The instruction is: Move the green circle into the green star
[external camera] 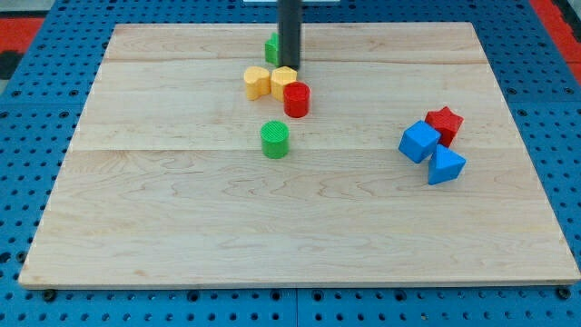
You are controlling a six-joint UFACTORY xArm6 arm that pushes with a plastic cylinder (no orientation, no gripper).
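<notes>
The green circle [275, 139] is a short green cylinder standing near the board's middle, a little toward the view's top. The green star [271, 48] is near the view's top, mostly hidden behind the dark rod, so only its left part shows. My tip [290, 66] is just right of the green star and right behind the yellow blocks. It is well behind the green circle and apart from it.
A yellow heart [257, 83], a yellow hexagon [283, 79] and a red cylinder [297, 99] cluster between the green star and the green circle. A blue cube [419, 142], a red star [444, 123] and a blue triangle [445, 166] group at the view's right.
</notes>
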